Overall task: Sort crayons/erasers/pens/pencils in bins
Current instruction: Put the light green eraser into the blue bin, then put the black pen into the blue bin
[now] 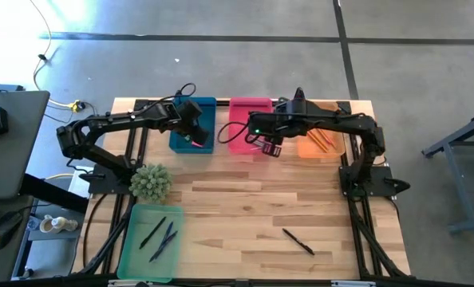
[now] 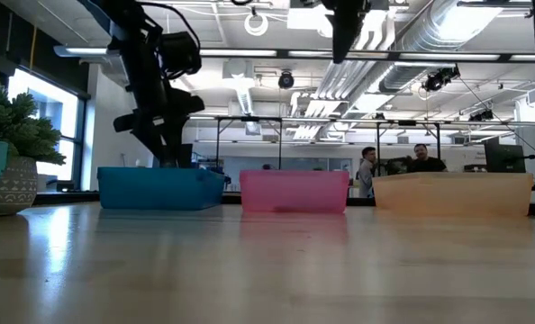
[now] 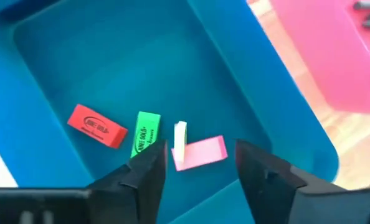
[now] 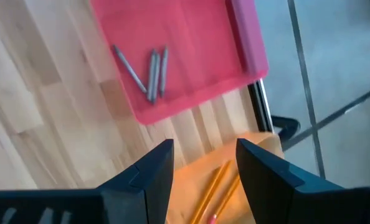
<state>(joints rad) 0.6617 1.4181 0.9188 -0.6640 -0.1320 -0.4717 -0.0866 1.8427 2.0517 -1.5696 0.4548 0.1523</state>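
Left gripper (image 3: 197, 171): you have it over the blue bin (image 1: 193, 137), fingers spread apart and holding nothing.
Erasers: look under those fingers; a pink eraser (image 3: 200, 152) lies on the blue bin's floor with a yellow eraser (image 3: 180, 140) on edge against it, a green eraser (image 3: 146, 133) just beside, and a red eraser (image 3: 98, 126) a little apart.
Right gripper (image 4: 203, 168): you see it hanging between the pink bin (image 1: 249, 127) and the orange bin (image 1: 323, 143), fingers parted and empty.
Crayons (image 4: 149, 71): three grey sticks lie together in the pink bin.
Pencils (image 4: 219, 183): orange ones rest in the orange bin.
Pens (image 1: 161, 237): several sit in the green bin (image 1: 148, 241) at the near left.
Loose pen (image 1: 298, 241): one dark pen lies on the bare table (image 1: 245, 207), well apart from every bin.
Plant (image 1: 150, 182): it stands just beyond the green bin.
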